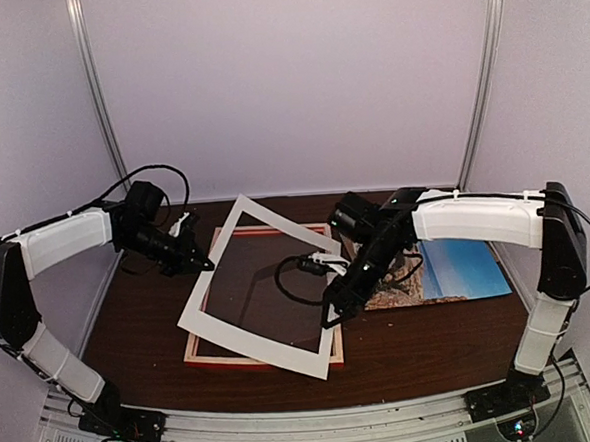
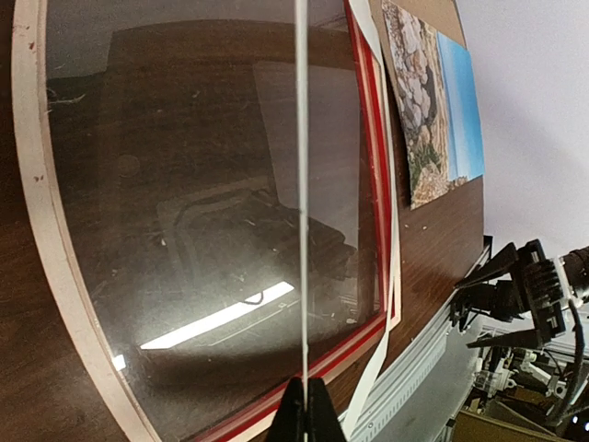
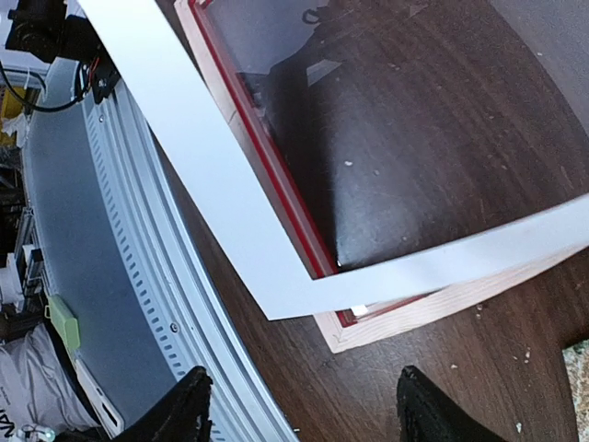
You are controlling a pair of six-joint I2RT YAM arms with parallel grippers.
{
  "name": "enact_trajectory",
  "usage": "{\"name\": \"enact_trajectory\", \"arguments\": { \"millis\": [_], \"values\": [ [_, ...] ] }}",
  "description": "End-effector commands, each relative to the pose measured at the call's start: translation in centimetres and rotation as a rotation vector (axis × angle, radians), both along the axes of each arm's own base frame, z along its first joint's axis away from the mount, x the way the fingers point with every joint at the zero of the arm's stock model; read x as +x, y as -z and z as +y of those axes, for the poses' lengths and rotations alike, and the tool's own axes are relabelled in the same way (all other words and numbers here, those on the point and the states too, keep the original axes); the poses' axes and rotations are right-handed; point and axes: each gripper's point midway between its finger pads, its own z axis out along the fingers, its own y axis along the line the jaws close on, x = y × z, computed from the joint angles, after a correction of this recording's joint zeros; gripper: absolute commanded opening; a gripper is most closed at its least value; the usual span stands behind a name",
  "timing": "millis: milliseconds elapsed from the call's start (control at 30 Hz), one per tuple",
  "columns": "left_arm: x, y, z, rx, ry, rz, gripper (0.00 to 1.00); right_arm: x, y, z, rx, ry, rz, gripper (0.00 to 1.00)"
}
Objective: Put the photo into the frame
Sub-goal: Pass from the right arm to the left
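The frame lies flat on the table, pale wood up, red on its inner lip, table showing through its glass. A white mat border hangs tilted over it. My left gripper is shut on the mat's left edge; in the left wrist view the mat shows edge-on as a thin line running out of the shut gripper. My right gripper is open and empty above the frame's near right corner. The photo lies flat at the right, partly under the right arm.
A slotted metal rail runs along the table's near edge and shows close in the right wrist view. White enclosure walls stand behind and at both sides. A lighter brown board lies under the photo.
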Motion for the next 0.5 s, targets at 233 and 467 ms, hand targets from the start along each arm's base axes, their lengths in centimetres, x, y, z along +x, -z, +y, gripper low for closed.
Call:
{"name": "enact_trajectory", "arguments": {
  "millis": [233, 467],
  "values": [
    [1.5, 1.0, 3.6, 0.102, -0.166, -0.041, 0.00, 4.7, -0.1, -3.4, -0.001, 0.250, -0.036, 0.69],
    [2.1, 2.3, 4.5, 0.148, -0.225, -0.045, 0.00, 7.0, 0.0, -5.3, -0.006, 0.360, -0.067, 0.69]
  ]
}}
